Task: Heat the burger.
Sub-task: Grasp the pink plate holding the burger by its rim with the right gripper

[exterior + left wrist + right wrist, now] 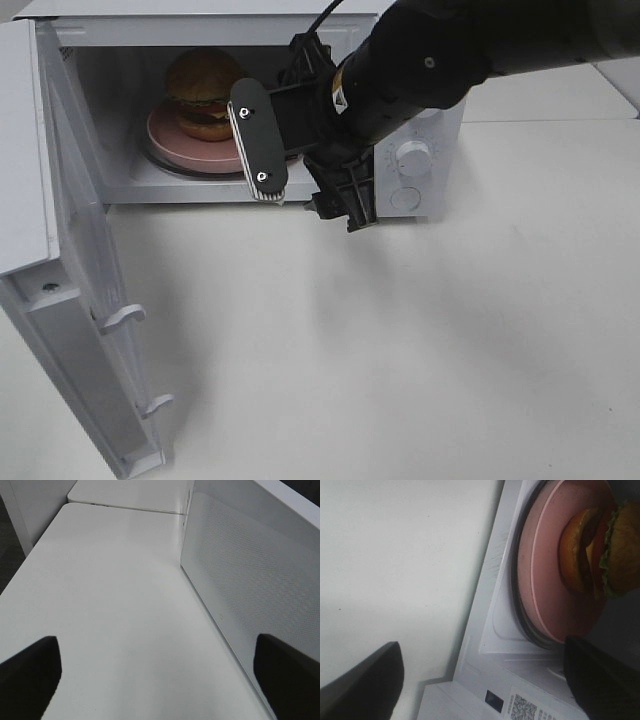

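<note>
A: How much of the burger [204,92] shows from the high camera?
B: Most of it. The right claw [300,190] covers the near right rim of the pink plate [175,150].
A: And the microwave [420,160]?
B: The arm hides its upper front panel. In the left wrist view, both fingers [27,677] run off the picture's edge.

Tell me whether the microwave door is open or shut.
Open. The door is swung wide to the left, leaving the burger on its pink plate exposed inside.
</note>
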